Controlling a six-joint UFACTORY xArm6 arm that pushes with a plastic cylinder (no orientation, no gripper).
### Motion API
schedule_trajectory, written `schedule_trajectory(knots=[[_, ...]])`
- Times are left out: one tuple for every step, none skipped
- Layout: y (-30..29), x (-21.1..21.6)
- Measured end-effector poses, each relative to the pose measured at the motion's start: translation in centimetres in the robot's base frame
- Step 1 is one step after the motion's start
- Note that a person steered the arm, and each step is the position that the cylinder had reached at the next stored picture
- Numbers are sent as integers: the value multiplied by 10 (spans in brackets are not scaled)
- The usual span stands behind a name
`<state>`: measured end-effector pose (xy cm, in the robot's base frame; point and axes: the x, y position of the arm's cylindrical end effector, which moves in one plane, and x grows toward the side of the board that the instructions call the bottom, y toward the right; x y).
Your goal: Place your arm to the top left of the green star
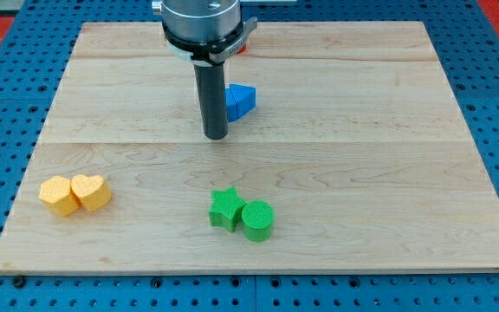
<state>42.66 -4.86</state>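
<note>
The green star lies near the view's bottom centre, touching a green cylinder on its right. My tip stands on the board above the star, a little to its left, well apart from it. A blue block, roughly triangular, sits just right of the rod, close to it.
A yellow hexagon and a yellow heart touch each other at the view's lower left. A red block shows partly behind the arm's mount at the top. The wooden board lies on a blue pegboard.
</note>
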Motion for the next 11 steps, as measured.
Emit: schedule_trajectory(knots=[[-13, 0], [-14, 0], [-14, 0], [-14, 32], [-25, 48], [-23, 48], [-24, 48], [-26, 48], [-25, 48], [-22, 53], [-16, 60]])
